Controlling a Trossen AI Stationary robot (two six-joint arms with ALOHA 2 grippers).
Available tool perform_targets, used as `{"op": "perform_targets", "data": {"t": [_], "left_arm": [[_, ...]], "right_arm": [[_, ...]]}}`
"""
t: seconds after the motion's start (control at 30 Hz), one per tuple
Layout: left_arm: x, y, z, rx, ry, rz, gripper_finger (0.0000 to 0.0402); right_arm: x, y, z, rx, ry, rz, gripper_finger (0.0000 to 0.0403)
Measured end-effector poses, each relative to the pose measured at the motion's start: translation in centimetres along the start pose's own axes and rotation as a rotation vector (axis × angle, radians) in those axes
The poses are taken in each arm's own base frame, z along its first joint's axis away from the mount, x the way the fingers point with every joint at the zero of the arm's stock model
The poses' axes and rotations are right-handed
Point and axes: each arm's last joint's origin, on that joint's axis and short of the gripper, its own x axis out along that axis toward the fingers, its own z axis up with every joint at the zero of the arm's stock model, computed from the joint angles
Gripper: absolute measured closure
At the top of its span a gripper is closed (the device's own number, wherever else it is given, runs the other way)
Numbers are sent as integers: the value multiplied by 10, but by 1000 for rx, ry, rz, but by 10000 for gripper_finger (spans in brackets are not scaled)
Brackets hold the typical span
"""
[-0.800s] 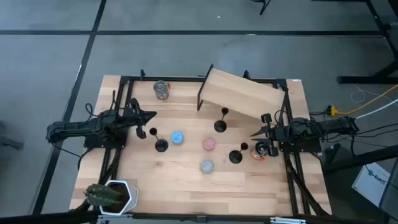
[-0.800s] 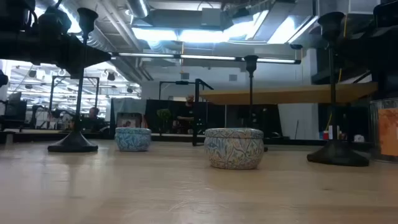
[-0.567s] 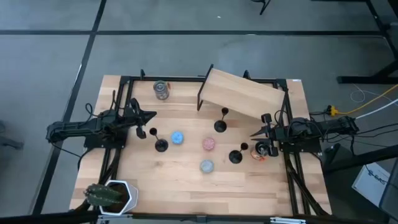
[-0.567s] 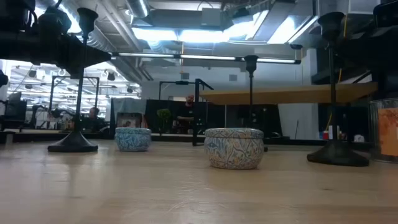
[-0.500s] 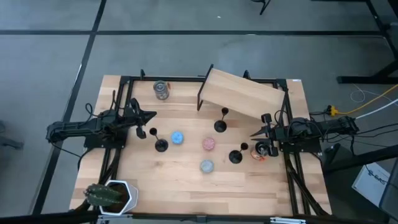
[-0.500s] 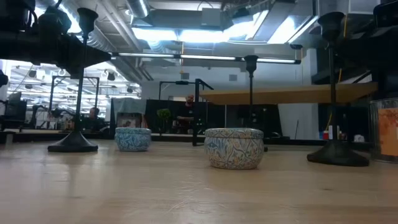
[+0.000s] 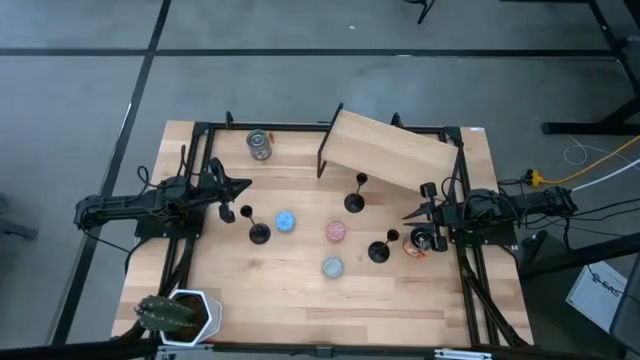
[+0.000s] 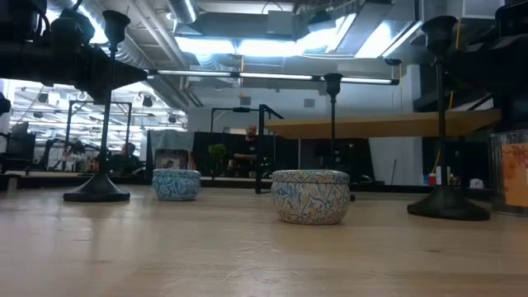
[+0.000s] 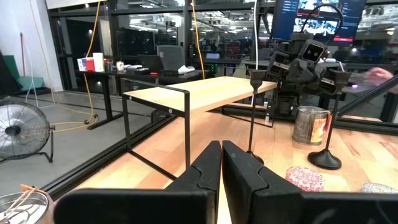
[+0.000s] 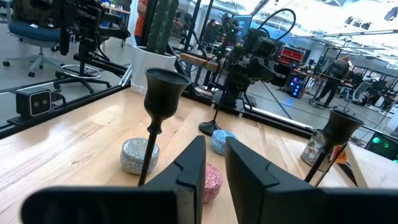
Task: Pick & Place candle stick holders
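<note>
**Three candle stick holders standing, both my hands parked at the sides**

From above: my left hand (image 7: 238, 186) sits over the left side of the table (image 7: 270, 290), fingers pinched together with nothing in them. The left candle stick holder (image 7: 258, 233) stands just in front of that hand, near it but apart. My right hand (image 7: 410, 215) is over on the right side. Its fingers stand slightly apart and I don't see anything between them. The right candle stick holder (image 7: 378, 251) stands near its tip, apart from it. The middle candle stick holder (image 7: 354, 202) stands farther back, by the wooden shelf (image 7: 385, 150). Blue disc (image 7: 286, 221), pink disc (image 7: 336, 232) and grey disc (image 7: 332, 267) lie between the holders. A can (image 7: 260, 145) stands at the back left, a second can (image 7: 419, 243) under my right hand, and a cactus pot (image 7: 180, 313) at the front left corner.

Table level: all three holders stand upright on their bases, with two patterned tins between them.

Left wrist: my two fingers (image 9: 208, 168) meet edge to edge. Past them stand the middle holder and the right one, both well apart from me.

Right wrist: a narrow gap between my fingers (image 10: 193, 165). One holder's cup and stem rise just beside them, not inside the gap, and whether it touches I can't say.
</note>
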Motion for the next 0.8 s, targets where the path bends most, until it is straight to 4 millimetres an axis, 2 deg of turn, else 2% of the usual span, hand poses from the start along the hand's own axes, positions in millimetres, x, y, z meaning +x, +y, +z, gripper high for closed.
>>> {"op": "perform_targets", "data": {"t": [0.8], "left_arm": [[0,0,0,0,0,0,393]], "right_arm": [[0,0,0,0,1,0,338]]}}
